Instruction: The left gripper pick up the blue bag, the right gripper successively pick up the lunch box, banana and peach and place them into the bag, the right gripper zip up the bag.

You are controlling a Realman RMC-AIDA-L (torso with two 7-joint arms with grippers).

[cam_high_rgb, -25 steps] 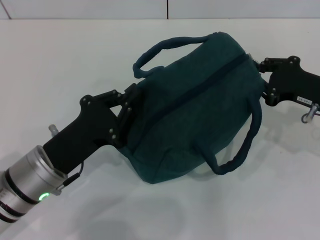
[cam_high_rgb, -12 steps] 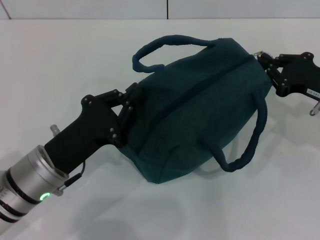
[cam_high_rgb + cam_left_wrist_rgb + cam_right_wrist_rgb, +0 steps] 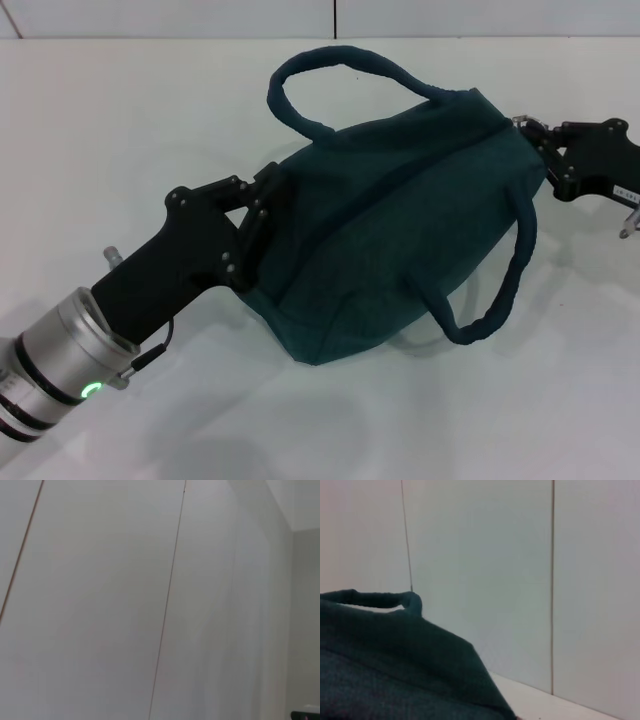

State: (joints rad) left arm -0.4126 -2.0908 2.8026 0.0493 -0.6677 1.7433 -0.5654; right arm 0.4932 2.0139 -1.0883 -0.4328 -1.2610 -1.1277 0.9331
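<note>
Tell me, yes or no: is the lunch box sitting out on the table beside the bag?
No: the head view shows only the blue bag on the white table, held between the left gripper and right gripper.

A plain white table [image 3: 150, 130] carries a single thing: the blue bag [image 3: 400, 230], zipped shut, lying near the middle, one handle looped toward the far edge.

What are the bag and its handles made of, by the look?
Bag: looks like matte dark teal woven cloth; it sags and creases softly, no shine. Handles: seemingly the same cloth wrapped as padded tubes, holding rounded loops. Filling cannot be told.
</note>
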